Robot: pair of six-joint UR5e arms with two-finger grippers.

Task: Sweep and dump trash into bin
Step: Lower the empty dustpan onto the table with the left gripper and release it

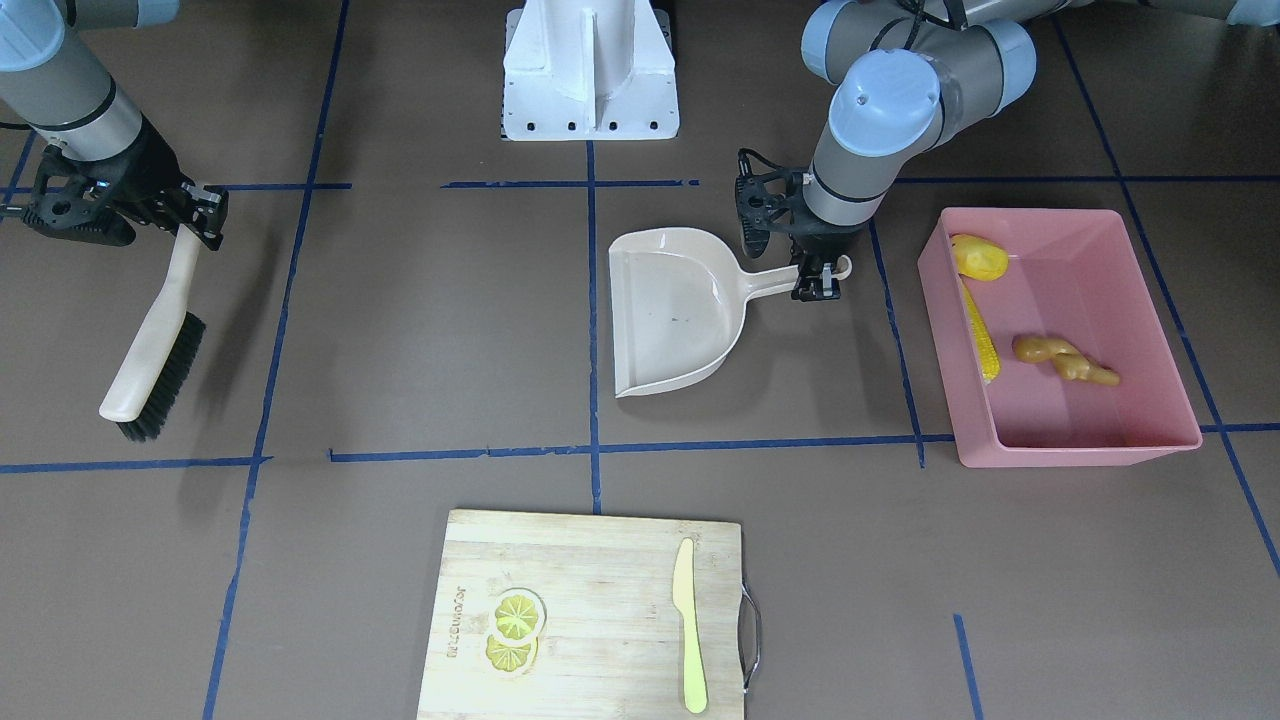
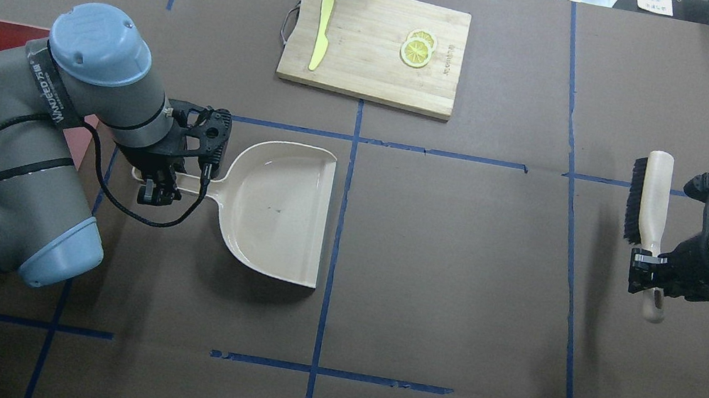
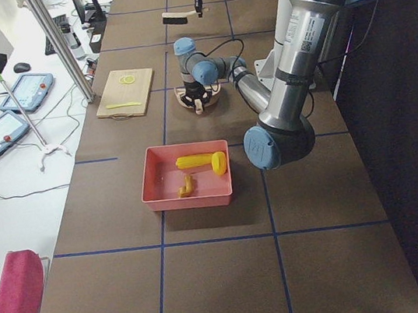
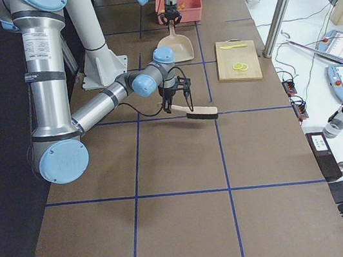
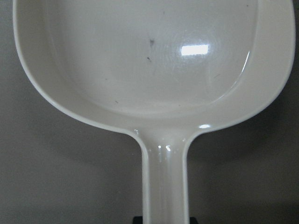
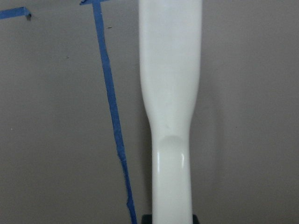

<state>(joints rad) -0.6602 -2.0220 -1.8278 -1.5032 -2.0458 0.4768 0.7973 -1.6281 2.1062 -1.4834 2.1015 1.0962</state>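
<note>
Read from left to right in the front-facing view, the right hand point(image 1: 192, 222) is clamped on the handle of the brush point(image 1: 155, 350), whose bristle head slopes down towards the table point(image 1: 420, 330); from this angle it cannot be settled whether the bristles touch the surface. At the centre, the beige dustpan point(image 1: 680, 310) is seen empty, and the left hand point(image 1: 820, 276) is closed on the end of its handle. At the far right stands the bin point(image 1: 1075, 455), well apart from the brush and just beyond the dustpan handle. All three pieces of trash lie inside it: the potato-like lump point(image 1: 980, 258) in the corner nearest the robot, the corn cob point(image 1: 982, 340) along the wall facing the dustpan, and the ginger root point(image 1: 1065, 360) near the middle of the floor. The sweeping and dumping steps are therefore judged complete. The next move is expected to call for both tools to be laid flat on the table, the fingers to be parted, and each arm to be lifted straight clear so that neither handle is dragged.
</note>
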